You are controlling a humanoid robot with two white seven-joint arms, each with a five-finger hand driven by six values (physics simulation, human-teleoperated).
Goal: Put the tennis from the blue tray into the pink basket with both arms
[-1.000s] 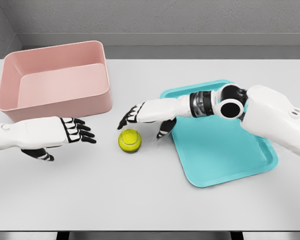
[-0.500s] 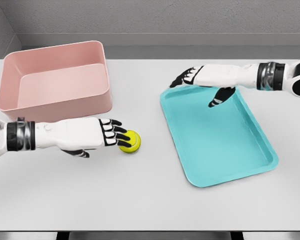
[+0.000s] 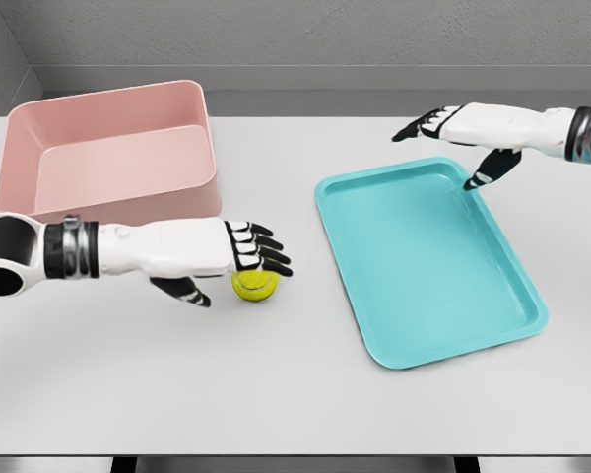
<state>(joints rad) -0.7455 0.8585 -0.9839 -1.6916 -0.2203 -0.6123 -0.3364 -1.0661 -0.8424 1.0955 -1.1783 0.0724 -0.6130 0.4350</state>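
Table (image 3: 276, 394): white, flat, carries all items below.

Pink basket (image 3: 113, 158): rear left of table, rectangular w/ tall walls, open top. Nothing seen inside.

Blue tray (image 3: 428, 266): right of centre, shallow, turquoise, rounded corners, set at a slight angle. Nothing on it.

Tennis ball (image 3: 256, 284): yellow-green, on bare table between basket and tray, nearer the basket's front right corner. Not in tray, not in basket. Upper part hidden by fingers.

Left hand (image 3: 241, 254): arm enters from left edge, forearm lies across table in front of basket. Palm down, fingers (image 3: 266, 258) stretched out over top of ball, thumb hanging below on near side. Looks to touch ball from above; fingers extended, not wrapped round it – no grip.

Right hand (image 3: 463, 133): arm enters from right edge, upper right. Hand sits above tray's far edge, fingers loosely spread, thumb pointing down toward tray's rear right corner. Holds nothing. Well apart from ball.
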